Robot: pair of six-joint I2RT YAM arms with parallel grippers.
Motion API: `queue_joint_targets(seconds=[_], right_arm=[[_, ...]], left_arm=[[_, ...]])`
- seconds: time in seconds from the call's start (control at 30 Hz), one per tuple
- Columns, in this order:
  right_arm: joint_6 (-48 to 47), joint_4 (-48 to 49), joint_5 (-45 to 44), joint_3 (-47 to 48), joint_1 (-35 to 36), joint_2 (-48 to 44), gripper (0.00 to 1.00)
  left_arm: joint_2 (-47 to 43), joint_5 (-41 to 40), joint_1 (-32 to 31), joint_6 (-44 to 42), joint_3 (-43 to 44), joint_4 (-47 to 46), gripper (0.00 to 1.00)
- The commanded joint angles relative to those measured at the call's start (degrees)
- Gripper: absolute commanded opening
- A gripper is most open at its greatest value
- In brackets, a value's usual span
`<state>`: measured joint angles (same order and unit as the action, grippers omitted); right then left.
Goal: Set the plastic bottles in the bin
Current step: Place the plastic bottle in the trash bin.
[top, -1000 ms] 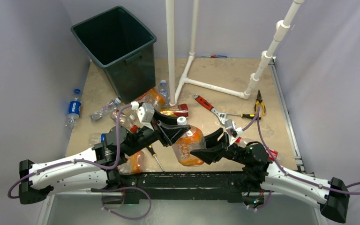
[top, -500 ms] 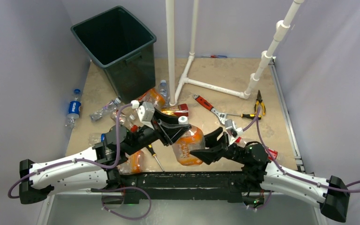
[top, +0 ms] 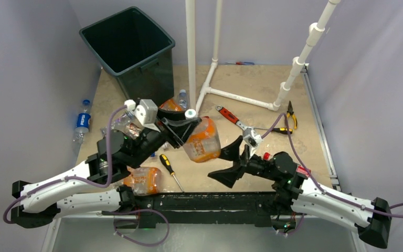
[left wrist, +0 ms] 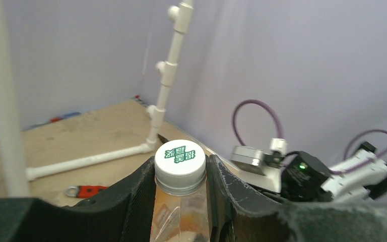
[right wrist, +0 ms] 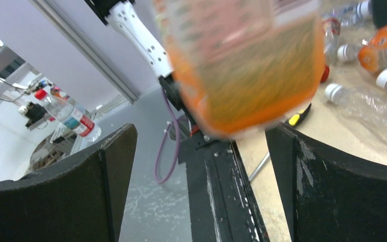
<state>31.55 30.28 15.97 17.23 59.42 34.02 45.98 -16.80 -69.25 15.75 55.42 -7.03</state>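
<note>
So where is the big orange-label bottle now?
The orange-label bottle is mid-table in the top view, held by its neck in the left gripper, just beyond the open right gripper and left of the red wrench.

Table point(top: 241, 79), tan board top.
- Far left corner: dark bin point(top: 127, 52), upright.
- Far middle: white pipe frame point(top: 236, 97).
- Right half: red wrench point(top: 230, 116), yellow-handled pliers point(top: 290, 111), small screwdriver point(top: 287, 130).
- Near edge, left: crushed orange-labelled bottle point(top: 144, 179), black-and-yellow screwdriver point(top: 170, 169).
- Left edge: blue-labelled bottle point(top: 82, 122).
- Beside the bin's foot: clear bottle point(top: 182, 98).
</note>
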Motion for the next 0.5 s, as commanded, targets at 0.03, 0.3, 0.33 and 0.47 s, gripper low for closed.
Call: queue_joint_targets(seconds=[0.03,0.3,0.33,0.47], right_arm=[[-2.3,-6.9,-1.9,6.2,0.1,-4.5,0.99],[-0.8,-8.5,-9.6,2.9,0.1,-9.4,0.99],[-0.5,-8.4,-10.6,2.4,0.1,-9.5,0.99],[-0.2,-8.6,-14.7,1.3,0.1,-8.3,0.99]], left_arm=[[-1.5,-18.1,-0.1,-10.7,9.6,6.9,0.0],[-0.3,-42.6,-0.1,-31.8,18.7,-0.5,0.0],[0.9,-44.0,-0.1,-35.5,19.9,-2.6,0.0],[5.5,-45.5,-0.1,-53.4,22.1,-18.5,0.0]])
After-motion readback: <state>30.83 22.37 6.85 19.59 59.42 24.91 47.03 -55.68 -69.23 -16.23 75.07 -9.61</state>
